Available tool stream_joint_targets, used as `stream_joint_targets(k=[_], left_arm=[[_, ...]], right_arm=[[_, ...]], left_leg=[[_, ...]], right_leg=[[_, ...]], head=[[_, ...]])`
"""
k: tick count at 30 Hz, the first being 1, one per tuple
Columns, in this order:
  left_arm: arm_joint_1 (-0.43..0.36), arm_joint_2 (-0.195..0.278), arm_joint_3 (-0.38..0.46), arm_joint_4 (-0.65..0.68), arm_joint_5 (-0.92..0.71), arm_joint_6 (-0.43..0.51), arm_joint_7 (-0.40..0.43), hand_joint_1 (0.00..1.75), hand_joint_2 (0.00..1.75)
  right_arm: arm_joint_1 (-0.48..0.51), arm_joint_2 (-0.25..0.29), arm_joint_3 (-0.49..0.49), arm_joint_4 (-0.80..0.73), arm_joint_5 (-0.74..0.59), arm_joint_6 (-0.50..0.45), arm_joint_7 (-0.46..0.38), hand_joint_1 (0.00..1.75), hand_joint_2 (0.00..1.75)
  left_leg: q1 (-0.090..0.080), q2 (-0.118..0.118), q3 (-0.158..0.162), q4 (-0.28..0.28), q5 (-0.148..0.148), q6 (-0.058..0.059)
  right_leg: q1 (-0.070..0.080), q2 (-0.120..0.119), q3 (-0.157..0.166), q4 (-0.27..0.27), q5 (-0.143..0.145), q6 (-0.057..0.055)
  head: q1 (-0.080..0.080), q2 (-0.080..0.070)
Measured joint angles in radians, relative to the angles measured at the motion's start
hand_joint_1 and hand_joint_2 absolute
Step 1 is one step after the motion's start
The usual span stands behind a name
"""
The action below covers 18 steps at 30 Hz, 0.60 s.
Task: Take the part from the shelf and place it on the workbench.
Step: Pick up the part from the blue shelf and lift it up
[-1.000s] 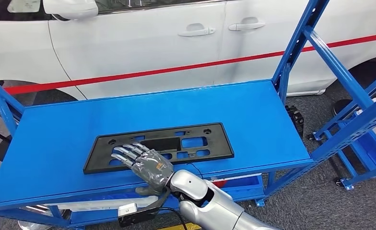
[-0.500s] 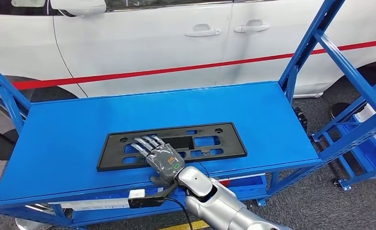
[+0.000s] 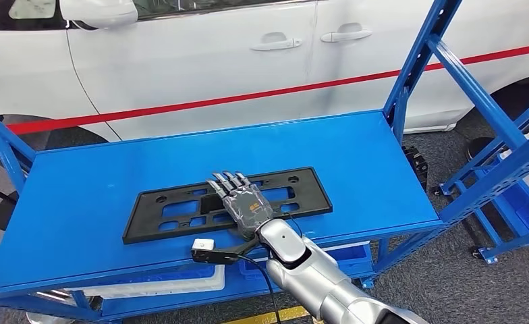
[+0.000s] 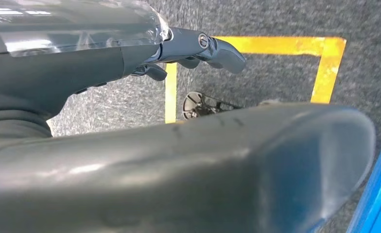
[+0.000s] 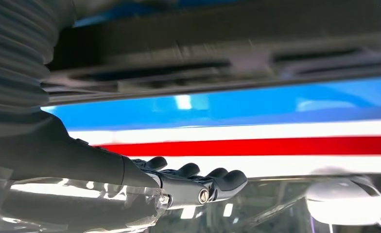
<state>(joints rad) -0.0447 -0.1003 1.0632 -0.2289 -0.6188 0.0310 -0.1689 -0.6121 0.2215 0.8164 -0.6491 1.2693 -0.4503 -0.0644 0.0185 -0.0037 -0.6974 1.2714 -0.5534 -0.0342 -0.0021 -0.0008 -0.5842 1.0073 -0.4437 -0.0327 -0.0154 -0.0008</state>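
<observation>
Head view puts the black part [image 3: 228,204] flat on the blue shelf top [image 3: 100,182], near its front edge; it is a long, thin frame with cut-out windows, its long axis running along the length of the shelf, the end on the robot's right tipped slightly further from the robot. It lies face-down-or-up — which I cannot tell — and nothing rests on it; the right hand [image 3: 241,202] is palm down over the middle of the part, fingers stretched out straight and close together, held clear above it and not wrapped round any edge. My guess is that the flat palm is there to steady or slide the frame toward the front lip, since so thin a piece offers no grip until an edge overhangs. Left wrist view shows the left hand [image 4: 198,48] hanging over grey floor with a yellow line [image 4: 281,44]; fingers loosely curled, holding nothing. Behind the shelf stands a white car [image 3: 248,54].
</observation>
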Motion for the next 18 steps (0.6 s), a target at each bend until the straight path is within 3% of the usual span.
stream_joint_targets(k=[1,3,5,7,9,11,13,14,15,17,18], left_arm=[[0.000,0.002,0.002,0.000,-0.001,0.000,-0.001,0.00,0.00],[-0.001,0.004,0.005,0.000,-0.002,0.000,-0.002,0.00,0.00],[-0.003,0.005,0.009,0.000,-0.003,0.000,-0.004,0.00,0.00],[-0.003,0.005,0.012,0.000,-0.003,-0.003,-0.011,0.00,0.00],[-0.002,0.005,0.015,0.000,-0.004,-0.009,-0.026,0.00,0.00],[-0.003,0.005,0.016,0.000,-0.007,-0.014,-0.044,0.00,0.00],[-0.003,0.006,0.018,0.000,-0.010,-0.018,-0.061,0.00,0.00],[-0.003,0.006,0.019,0.000,-0.011,-0.020,-0.069,0.00,0.44],[-0.002,0.006,0.020,0.000,-0.012,-0.021,-0.076,0.00,0.87],[-0.002,0.006,0.022,0.000,-0.014,-0.023,-0.086,0.00,1.75],[-0.002,0.006,0.023,0.000,-0.015,-0.023,-0.092,0.00,1.31]], right_arm=[[0.000,0.000,-0.003,0.007,0.026,-0.008,0.019,1.72,1.75],[-0.003,-0.001,-0.007,0.020,0.060,-0.026,0.043,1.75,1.75],[-0.005,-0.004,-0.012,0.032,0.071,-0.036,0.050,1.74,1.75],[-0.005,-0.006,-0.020,0.043,0.076,-0.040,0.049,1.74,1.75],[-0.005,-0.007,-0.029,0.051,0.083,-0.042,0.043,1.75,1.75],[-0.005,-0.007,-0.039,0.057,0.088,-0.045,0.038,1.75,1.75],[-0.002,-0.008,-0.048,0.064,0.090,-0.048,0.035,1.75,1.75],[0.000,-0.008,-0.052,0.067,0.091,-0.049,0.035,1.75,1.75],[0.001,-0.009,-0.055,0.070,0.092,-0.050,0.033,1.75,1.75],[0.000,-0.009,-0.062,0.073,0.094,-0.052,0.030,1.75,1.75],[-0.001,-0.009,-0.065,0.074,0.095,-0.052,0.027,1.75,1.75]], left_leg=[[0.002,0.000,0.023,-0.049,0.033,-0.002],[0.004,0.000,0.085,-0.181,0.089,-0.001],[0.001,-0.002,0.113,-0.243,0.102,0.010],[-0.002,-0.002,0.112,-0.246,0.103,0.025],[0.000,-0.001,0.114,-0.253,0.109,0.038],[0.002,0.000,0.116,-0.258,0.112,0.048],[0.001,0.000,0.115,-0.258,0.111,0.051],[0.001,0.000,0.115,-0.257,0.111,0.052],[0.001,0.000,0.116,-0.257,0.110,0.052],[0.001,-0.002,0.120,-0.256,0.109,0.049],[-0.001,-0.003,0.121,-0.255,0.107,0.047]], right_leg=[[-0.001,0.001,0.001,0.003,-0.002,0.002],[-0.001,0.003,-0.001,0.013,-0.009,0.011],[0.001,0.004,-0.006,0.020,-0.013,0.021],[0.002,0.005,-0.008,0.019,-0.011,0.030],[-0.002,0.005,-0.016,0.039,-0.027,0.040],[-0.004,0.004,-0.057,0.128,-0.078,0.047],[-0.005,0.004,-0.121,0.256,-0.131,0.051],[-0.006,0.004,-0.142,0.294,-0.137,0.052],[-0.006,0.004,-0.144,0.295,-0.123,0.051],[-0.005,0.004,-0.095,0.190,-0.055,0.045],[-0.003,0.004,-0.061,0.120,-0.026,0.040]], head=[[0.000,0.000],[0.000,0.000],[0.000,0.000],[0.000,0.000],[0.000,0.000],[0.001,0.000],[0.001,0.000],[0.001,0.000],[0.001,0.000],[0.002,0.000],[0.001,0.000]])
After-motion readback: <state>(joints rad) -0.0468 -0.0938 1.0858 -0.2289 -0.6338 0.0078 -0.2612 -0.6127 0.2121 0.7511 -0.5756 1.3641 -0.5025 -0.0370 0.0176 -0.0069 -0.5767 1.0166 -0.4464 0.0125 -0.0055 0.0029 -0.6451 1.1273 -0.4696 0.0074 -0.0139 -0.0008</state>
